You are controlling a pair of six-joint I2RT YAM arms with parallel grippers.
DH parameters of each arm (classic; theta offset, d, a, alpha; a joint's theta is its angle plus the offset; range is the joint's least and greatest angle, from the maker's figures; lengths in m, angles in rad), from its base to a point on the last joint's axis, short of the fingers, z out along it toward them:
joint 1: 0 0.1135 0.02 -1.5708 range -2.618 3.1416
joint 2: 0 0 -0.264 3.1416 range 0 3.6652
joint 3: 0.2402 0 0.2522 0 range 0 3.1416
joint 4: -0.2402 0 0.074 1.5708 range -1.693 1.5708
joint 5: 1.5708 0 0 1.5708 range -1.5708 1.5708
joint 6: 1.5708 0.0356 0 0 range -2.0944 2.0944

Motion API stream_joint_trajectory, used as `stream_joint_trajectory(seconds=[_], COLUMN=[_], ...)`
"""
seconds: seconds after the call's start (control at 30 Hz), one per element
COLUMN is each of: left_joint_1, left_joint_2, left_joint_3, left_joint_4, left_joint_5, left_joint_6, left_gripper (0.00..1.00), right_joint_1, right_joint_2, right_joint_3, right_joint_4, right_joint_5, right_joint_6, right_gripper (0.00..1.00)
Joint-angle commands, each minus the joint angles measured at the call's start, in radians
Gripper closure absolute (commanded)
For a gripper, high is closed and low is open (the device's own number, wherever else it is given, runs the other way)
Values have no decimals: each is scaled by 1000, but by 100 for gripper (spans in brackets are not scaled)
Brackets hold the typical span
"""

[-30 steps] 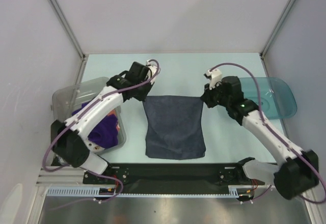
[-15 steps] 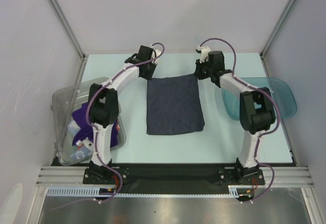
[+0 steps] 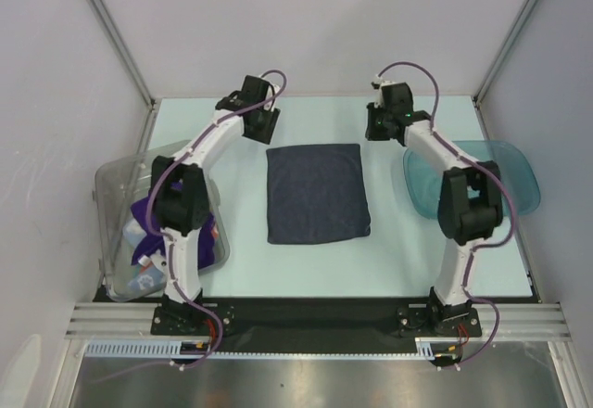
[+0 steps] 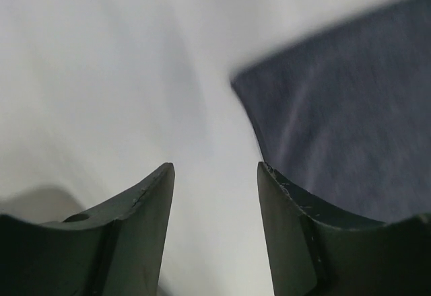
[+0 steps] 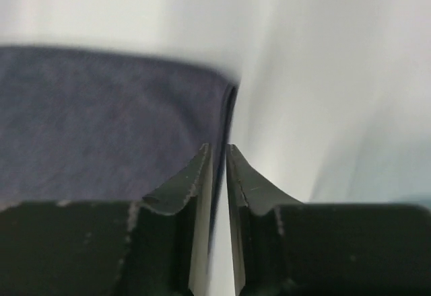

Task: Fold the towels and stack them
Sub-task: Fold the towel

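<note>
The dark navy-grey towel [image 3: 317,194] lies flat in the middle of the table [image 3: 417,250], a near-square with its edges roughly in line with the table's sides and no part lifted. It looks light, limp and matte, so it should sag from any single hold and drag rather than slide. The sound way to carry it is probably by two corners of one edge at once, pinched low against the surface so that the jaws catch the whole thickness. In the right wrist view the far right corner shows a dark line along its edge, which may be a second layer, but blur leaves that unsure. Just beyond the far left corner hangs the left gripper [image 4: 215,192], its fingers well apart with only bare table between them. Just beyond the far right corner is the right gripper [image 5: 219,168], its fingers parted by a narrow slit with nothing in it (the cloth's edge shows past the tips, not between them). Neither one touches the towel. At the left edge a clear plastic bin [image 3: 116,181] holds a purple towel [image 3: 145,215] bunched with other cloth that cannot be sorted out from above. A teal tray [image 3: 514,172] sits at the right edge, apart from the towel.
</note>
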Motion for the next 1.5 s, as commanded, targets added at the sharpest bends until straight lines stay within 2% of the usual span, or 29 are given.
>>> stream_joint_trajectory(seconds=[0.0, 0.07, 0.13, 0.23, 0.43, 0.57, 0.63, 0.8, 0.93, 1.13, 1.27, 1.47], left_joint_1=[-43, -55, -78, -130, -202, -233, -236, -245, -245, -247, -247, -248], left_joint_2=[-303, -438, -550, -636, -637, -658, -678, -702, -733, -727, -750, -847], left_joint_3=[-230, -412, -528, -741, -909, -1016, -1044, -1103, -1148, -1186, -1205, -1211], left_joint_4=[-2, 30, 76, 123, 156, 173, 180, 202, 248, 308, 317, 317], left_joint_5=[53, 138, 223, 254, 202, 150, 104, 101, 119, 139, 139, 85], left_joint_6=[-100, -158, -210, -273, -388, -445, -477, -519, -551, -582, -615, -663], left_gripper=[42, 44, 45, 45, 45, 44, 44, 43, 41, 41, 42, 39], right_joint_1=[24, 52, 85, 153, 191, 237, 245, 247, 245, 245, 245, 245], right_joint_2=[-231, -320, -364, -421, -504, -533, -544, -593, -653, -707, -693, -629], right_joint_3=[-141, -225, -336, -470, -711, -797, -823, -848, -839, -869, -926, -983], right_joint_4=[-159, -177, -180, -156, -78, -41, -22, -28, -76, -68, -13, 62], right_joint_5=[-21, -74, -94, -124, -83, -26, -20, 1, 34, 93, 93, 101], right_joint_6=[173, 195, 204, 230, 300, 324, 333, 357, 388, 451, 480, 472], right_gripper=[83, 86, 87, 87, 88, 87, 86, 82, 66, 58, 59, 67])
